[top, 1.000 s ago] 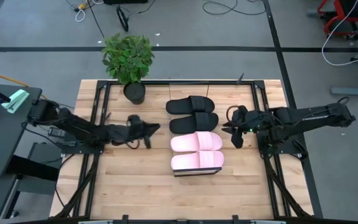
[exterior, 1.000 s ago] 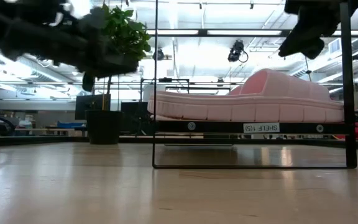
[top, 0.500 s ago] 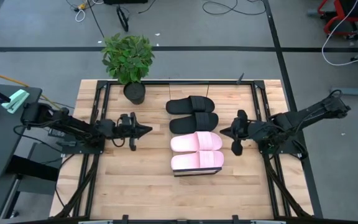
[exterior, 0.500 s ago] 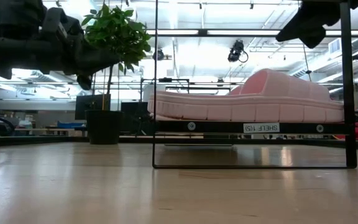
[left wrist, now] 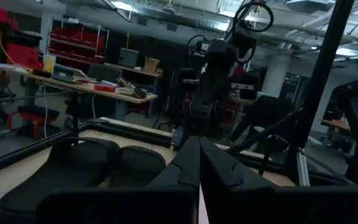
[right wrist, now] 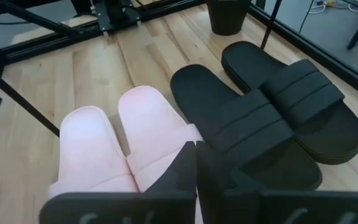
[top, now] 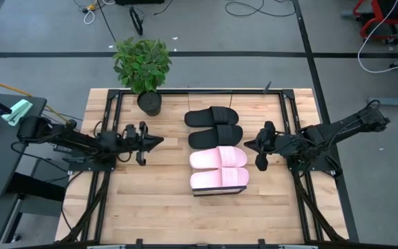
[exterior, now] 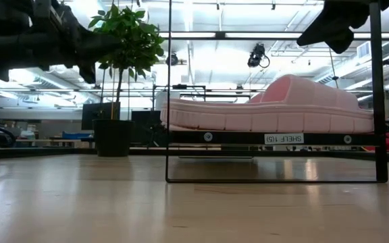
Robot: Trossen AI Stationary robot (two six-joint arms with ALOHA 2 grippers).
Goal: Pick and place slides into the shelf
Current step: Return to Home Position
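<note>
Two black slides (top: 213,126) and two pale pink slides (top: 218,168) lie side by side, soles down, on the shelf (top: 218,192) in the middle of the table. The low view shows a pink slide (exterior: 275,108) on the shelf board (exterior: 235,138). My left gripper (top: 157,141) hovers shut to the left of the row, pointing at the black slides (left wrist: 86,168). Right of the row my right gripper (top: 249,145) hangs shut above the table, tipped down toward the pink slides (right wrist: 123,137) and black slides (right wrist: 272,112). Neither holds anything.
A potted plant (top: 144,69) stands at the table's far left, its pot (exterior: 112,138) behind the left arm. Black frame posts (exterior: 168,88) rise in front of the shelf. Bare wood (top: 150,200) spreads on the near side.
My left gripper has drawn back from the slides toward the table's left edge and tipped up to about level. My right gripper has closed its fingers and swung slightly, staying right of the shelf. The slides have not moved.
</note>
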